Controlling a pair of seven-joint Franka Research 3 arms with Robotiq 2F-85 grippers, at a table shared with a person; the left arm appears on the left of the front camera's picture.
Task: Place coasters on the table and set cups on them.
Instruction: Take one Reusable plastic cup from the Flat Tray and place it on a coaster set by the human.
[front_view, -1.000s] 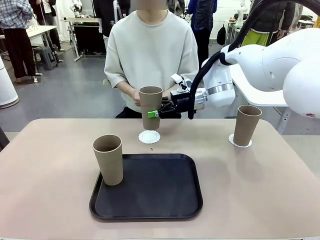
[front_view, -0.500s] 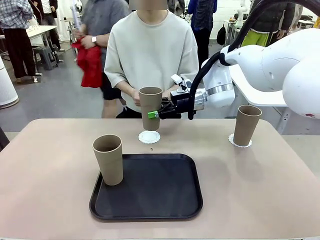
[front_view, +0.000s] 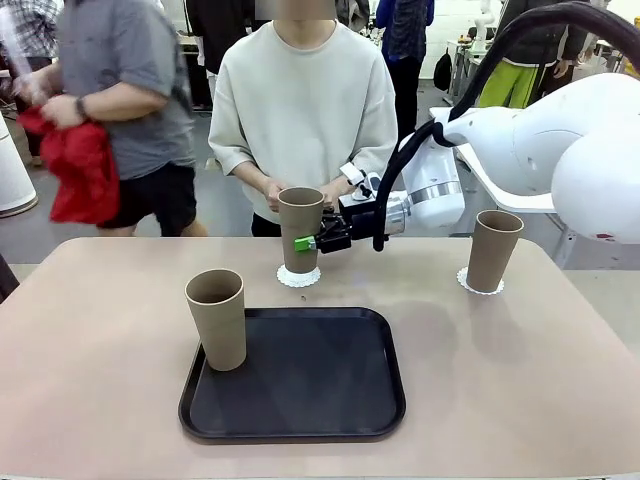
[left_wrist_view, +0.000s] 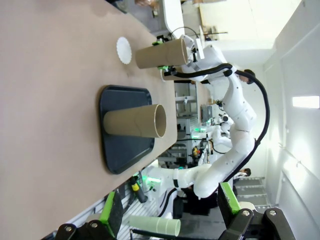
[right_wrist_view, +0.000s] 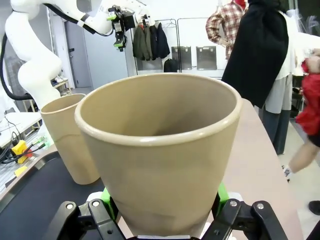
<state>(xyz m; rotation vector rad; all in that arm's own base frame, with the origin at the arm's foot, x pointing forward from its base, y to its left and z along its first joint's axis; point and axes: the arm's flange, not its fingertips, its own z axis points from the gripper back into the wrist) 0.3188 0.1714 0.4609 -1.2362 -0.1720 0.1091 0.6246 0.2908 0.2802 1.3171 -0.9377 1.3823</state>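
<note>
The beige table (front_view: 500, 380) is faced at 12 o'clock by a person (front_view: 305, 110), with a passer-by (front_view: 120, 100) behind. An empty first cup (front_view: 217, 320) is stood at the black tray's (front_view: 300, 390) 9 o'clock edge. At the tray's 12 o'clock, a second cup (front_view: 300, 215) is pinched by the right gripper (front_view: 305, 243) over the middle coaster (front_view: 299, 279); contact cannot be told. At 2 o'clock, a third cup (front_view: 494, 250) is seated on another coaster (front_view: 465, 284). The left gripper's (left_wrist_view: 170, 207) jaws are spread, nothing between.

The beige bench (front_view: 500, 380) carries a black tray (front_view: 310, 390) by its near edge, about midway along. Toward the far edge lies a lacy white coaster (front_view: 300, 283) with a tan cup (front_view: 300, 225) held over it by the right gripper. Near the far right corner a second coaster (front_view: 463, 280) bears another cup (front_view: 492, 250). A third cup (front_view: 217, 320) stands upright at the tray's left rim, apparently on the tray rather than the bench.
</note>
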